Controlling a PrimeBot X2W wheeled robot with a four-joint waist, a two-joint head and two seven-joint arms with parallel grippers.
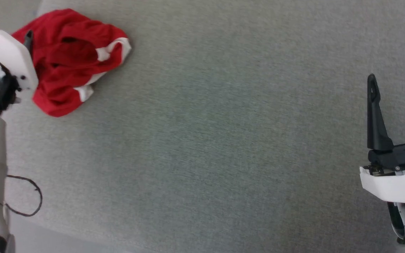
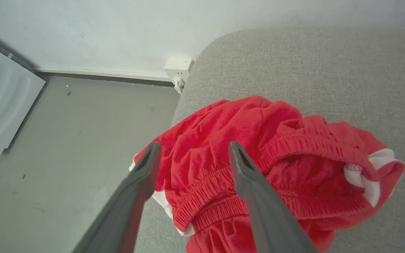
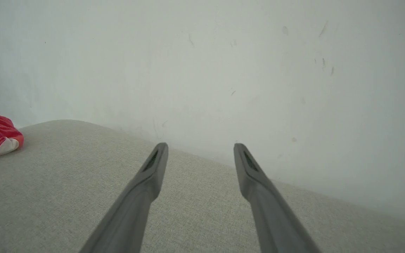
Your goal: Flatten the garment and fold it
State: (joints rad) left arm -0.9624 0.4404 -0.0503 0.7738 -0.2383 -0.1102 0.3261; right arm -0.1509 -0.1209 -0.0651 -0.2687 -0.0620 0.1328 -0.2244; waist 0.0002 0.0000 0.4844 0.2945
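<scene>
Garment (image 1: 67, 59): red shorts, crumpled in a heap at the far left corner of the grey cloth-covered worktop (image 1: 223, 140). One edge of the heap reaches the worktop's rim above the floor (image 2: 83, 140).
- The left wrist view shows a gathered elastic waistband (image 2: 294, 140) running across the heap, with white trim (image 2: 371, 182) at its right end.
- Folds bury most of the cloth, so the legs cannot be told apart.
- In the right wrist view only a red-and-white corner shows, cut off by the left edge.

Left pincer (image 2: 194, 147): fingers spread apart with nothing between them, poised over the waistband folds. Whether the tips touch the cloth cannot be told. In the head view the pale wrist housing hides all but one dark fingertip at the heap's left side.

Right pincer (image 1: 393, 73): fingers apart and empty, above bare worktop at the right, well apart from the garment. The head view's right edge clips its outer finger.

Surroundings: a white wall (image 3: 223, 70) lies behind the worktop. A white wall socket (image 2: 178, 68) sits just beside the worktop's rounded corner. A pale ribbed panel (image 2: 2, 105) is cut off at the left. A thin dark cable loop (image 1: 37, 196) hangs by the left arm.
</scene>
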